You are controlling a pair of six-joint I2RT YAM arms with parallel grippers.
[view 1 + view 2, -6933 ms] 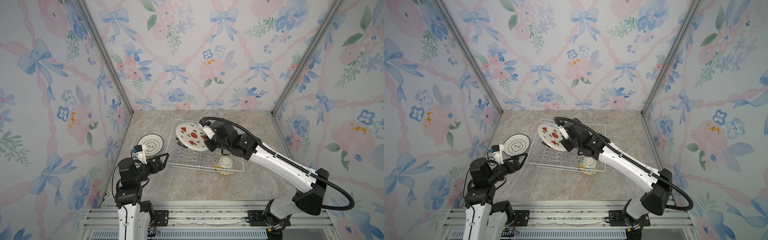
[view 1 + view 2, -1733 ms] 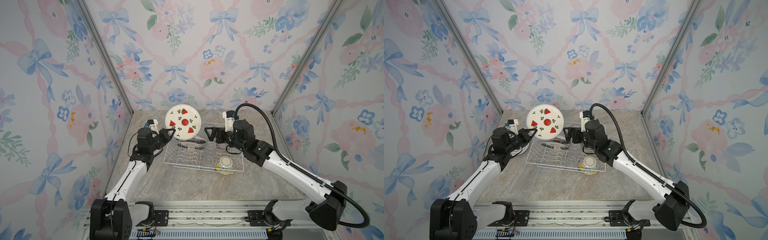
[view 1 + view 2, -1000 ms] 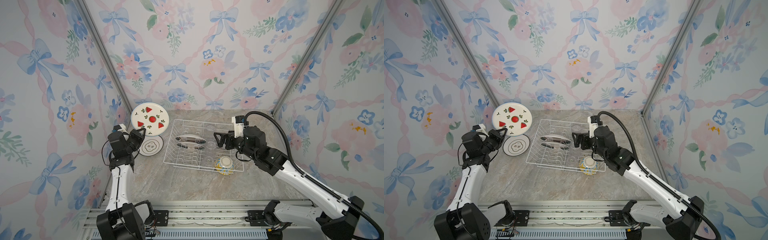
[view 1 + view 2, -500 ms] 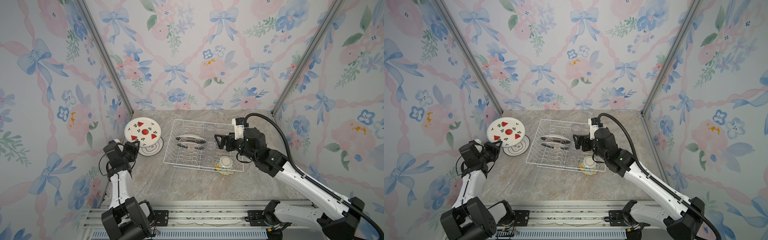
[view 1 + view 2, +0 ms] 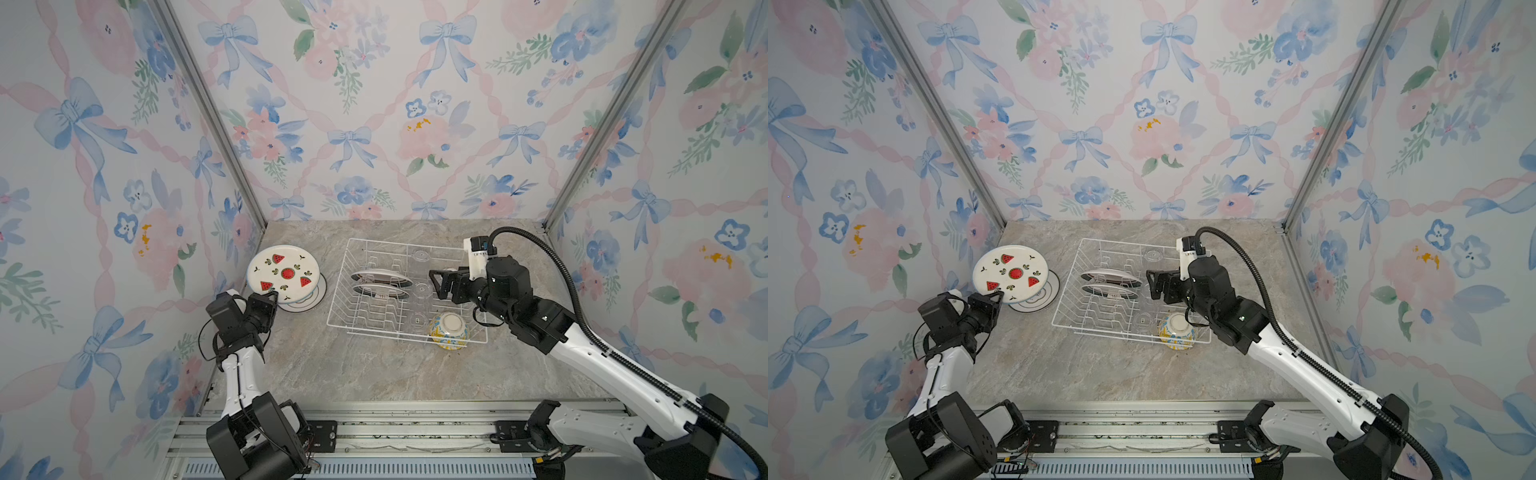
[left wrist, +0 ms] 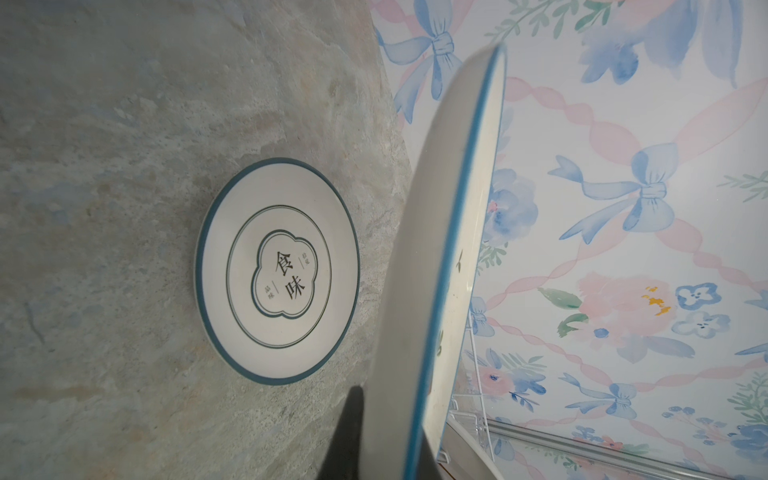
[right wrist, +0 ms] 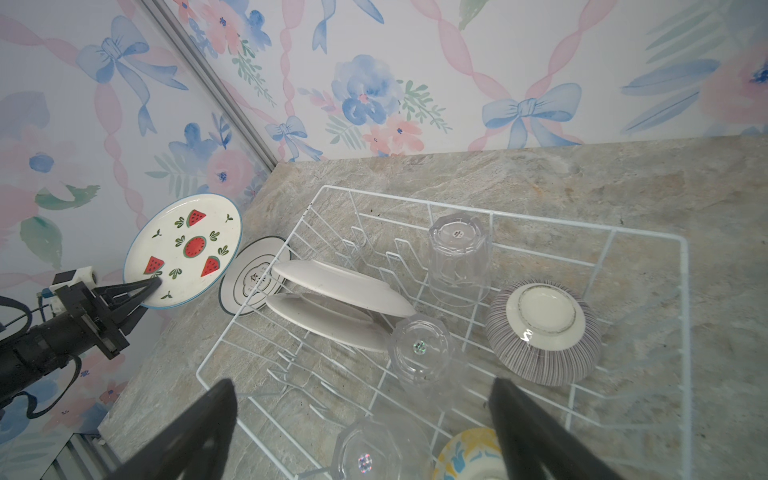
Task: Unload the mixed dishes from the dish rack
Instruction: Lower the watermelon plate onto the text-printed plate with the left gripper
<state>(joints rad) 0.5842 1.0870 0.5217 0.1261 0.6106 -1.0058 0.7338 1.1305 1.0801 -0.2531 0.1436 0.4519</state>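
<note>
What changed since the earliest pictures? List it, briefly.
The watermelon plate left the dish rack: the right gripper lifted it out and passed it to the left gripper, which now holds it by the rim above the teal-rimmed plate. The right gripper, now open, hangs over the rack. Unchanged: rack, teal-rimmed plate, two racked plates, cups, bowls.

Stone-look counter [image 5: 374, 365]: white wire dish rack [image 5: 338, 286] sits mid-counter, twd the back edge; teal-rimmed plate [image 6: 276, 332] lies flat nr the left edge, apparently just clear of rack.
</note>
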